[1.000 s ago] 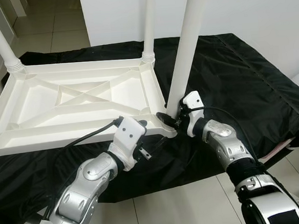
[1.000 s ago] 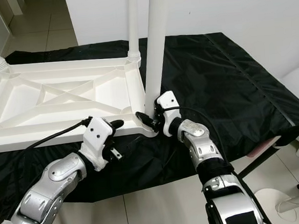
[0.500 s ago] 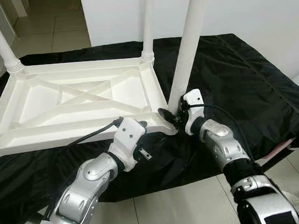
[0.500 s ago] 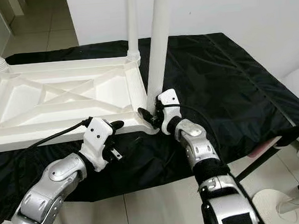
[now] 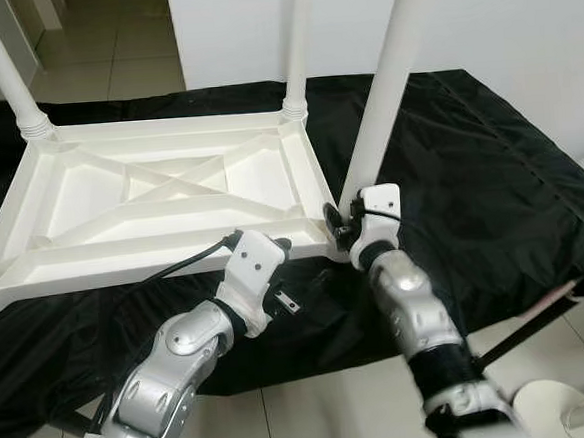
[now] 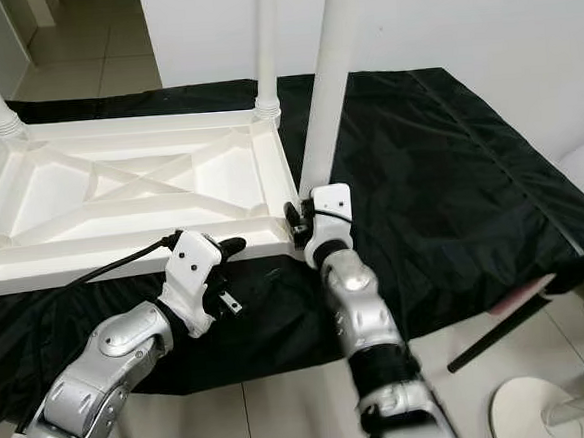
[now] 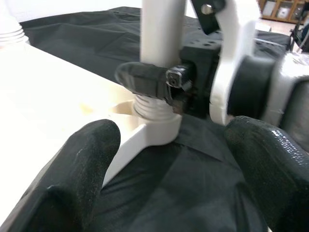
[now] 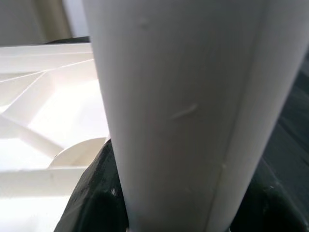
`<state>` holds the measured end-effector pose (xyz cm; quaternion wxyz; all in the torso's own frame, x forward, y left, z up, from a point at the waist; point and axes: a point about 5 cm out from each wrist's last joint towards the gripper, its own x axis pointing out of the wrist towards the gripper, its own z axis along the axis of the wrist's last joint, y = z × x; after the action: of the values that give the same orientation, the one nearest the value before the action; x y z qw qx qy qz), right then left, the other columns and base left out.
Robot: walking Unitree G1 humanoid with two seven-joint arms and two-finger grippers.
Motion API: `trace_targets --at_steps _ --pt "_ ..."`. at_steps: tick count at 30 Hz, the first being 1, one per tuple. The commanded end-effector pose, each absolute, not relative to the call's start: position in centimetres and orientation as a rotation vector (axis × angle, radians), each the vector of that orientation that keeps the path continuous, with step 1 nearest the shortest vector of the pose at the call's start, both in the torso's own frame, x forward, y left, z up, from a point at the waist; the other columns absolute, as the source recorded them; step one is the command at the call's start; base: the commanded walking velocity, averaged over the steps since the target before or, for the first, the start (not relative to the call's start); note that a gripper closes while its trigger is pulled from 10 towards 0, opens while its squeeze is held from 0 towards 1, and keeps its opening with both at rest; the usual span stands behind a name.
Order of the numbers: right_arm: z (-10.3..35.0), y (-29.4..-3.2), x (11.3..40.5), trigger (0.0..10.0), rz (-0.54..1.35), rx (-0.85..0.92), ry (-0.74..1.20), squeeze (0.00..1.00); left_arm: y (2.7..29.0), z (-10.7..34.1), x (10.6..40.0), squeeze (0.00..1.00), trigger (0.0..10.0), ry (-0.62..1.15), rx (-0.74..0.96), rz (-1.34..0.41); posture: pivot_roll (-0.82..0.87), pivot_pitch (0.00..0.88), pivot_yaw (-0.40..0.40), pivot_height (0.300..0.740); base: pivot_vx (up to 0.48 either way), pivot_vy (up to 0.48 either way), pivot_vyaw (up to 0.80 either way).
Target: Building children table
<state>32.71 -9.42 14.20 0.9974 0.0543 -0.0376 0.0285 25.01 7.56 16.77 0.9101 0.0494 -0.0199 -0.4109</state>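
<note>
Smooth glossy white plastic tabletop [image 5: 161,203], matt black cloth [image 5: 469,167], silver metal arms

One upturned white tabletop [image 5: 161,203], three white legs [image 5: 388,82], two claws, one black cloth [image 5: 470,186].

Upright leg [image 5: 382,102] and right gripper [image 5: 340,219] crowd tabletop [image 5: 161,203] corner, open cloth [image 5: 489,175] beyond

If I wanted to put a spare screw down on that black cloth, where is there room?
The black cloth lies bare on the robot's right, between the leg and the cloth's far right edge. It is crowded at the upturned tabletop's near right corner, where the right end effector grips that leg and the left end effector sits alongside.
</note>
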Motion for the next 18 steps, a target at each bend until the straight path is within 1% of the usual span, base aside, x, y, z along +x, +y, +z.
trace_targets --at_steps 1,3,7,11,12,17,18 --pt "12.6 -9.2 32.0 10.0 0.029 0.144 0.003 0.0 7.7 17.1 24.9 0.0 10.0 -0.051 0.091 -0.858 0.03 0.071 -0.055 0.74 0.0 0.0 0.0" --pt "12.6 -9.2 32.0 10.0 0.029 0.144 0.003 0.0 7.7 17.1 24.9 0.0 10.0 -0.051 0.091 -0.858 0.03 0.071 -0.055 0.74 0.0 0.0 0.0" --pt "13.1 -8.7 32.0 10.0 0.099 0.141 -0.016 0.0 7.7 17.1 24.9 0.0 10.0 -0.053 0.08 -0.861 0.03 0.063 -0.059 0.74 0.0 0.0 0.0" --pt "13.2 -8.6 31.9 10.0 0.11 0.138 -0.026 0.0 7.7 17.2 24.9 0.0 10.0 -0.055 0.08 -0.86 0.03 0.058 -0.059 0.74 0.0 0.0 0.0" --pt "13.5 -8.6 31.9 10.0 0.121 0.151 -0.037 1.0 7.7 17.2 25.0 0.0 10.0 -0.058 0.081 -0.859 0.03 0.056 -0.059 0.74 0.0 0.0 0.0" --pt "14.2 -9.1 31.8 10.0 0.136 0.187 -0.068 1.0 7.6 17.2 25.0 0.0 10.0 -0.063 0.085 -0.862 0.03 0.048 -0.064 0.74 0.0 0.0 0.0" --pt "14.4 -9.5 32.0 10.0 0.172 0.183 -0.072 1.0 7.6 17.2 25.0 0.0 10.0 -0.065 0.084 -0.861 0.03 0.045 -0.066 0.74 0.0 0.0 0.0"
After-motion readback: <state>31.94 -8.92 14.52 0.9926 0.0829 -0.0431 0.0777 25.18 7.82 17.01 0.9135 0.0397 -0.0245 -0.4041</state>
